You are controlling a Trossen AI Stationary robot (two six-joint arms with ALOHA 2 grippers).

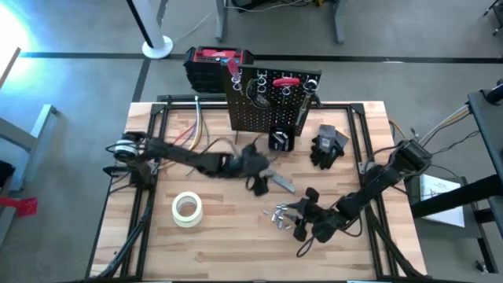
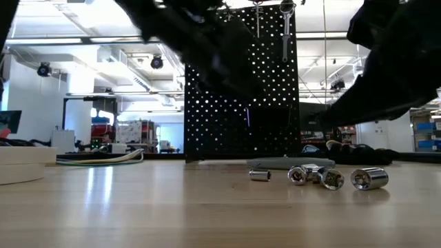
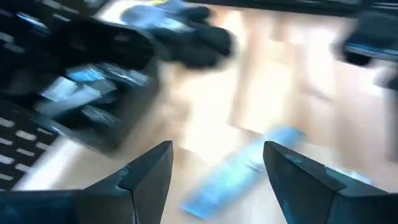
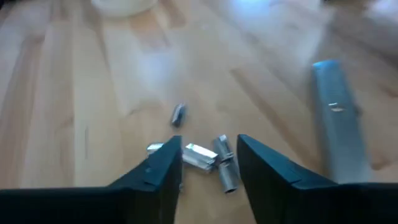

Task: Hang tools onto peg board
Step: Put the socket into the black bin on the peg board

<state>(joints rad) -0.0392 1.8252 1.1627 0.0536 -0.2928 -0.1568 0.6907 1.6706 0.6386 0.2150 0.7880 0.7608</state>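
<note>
Tools: short silvery bits [image 1: 280, 214] lie on the wooden tabletop [image 1: 228, 251], well in front of the peg board [image 1: 271, 98]. The right gripper [image 1: 302, 212] hovers just beside them, fingers spread, holding nothing. Nearer the peg board a long grey metal tool [image 1: 279, 182] lies flat; the left gripper [image 1: 259, 179] hangs over it, fingers apart and empty. A red-handled tool [image 1: 284, 80] hangs on the peg board. Beyond it, grey floor and a bright workshop. The left wrist view is badly blurred.
</note>
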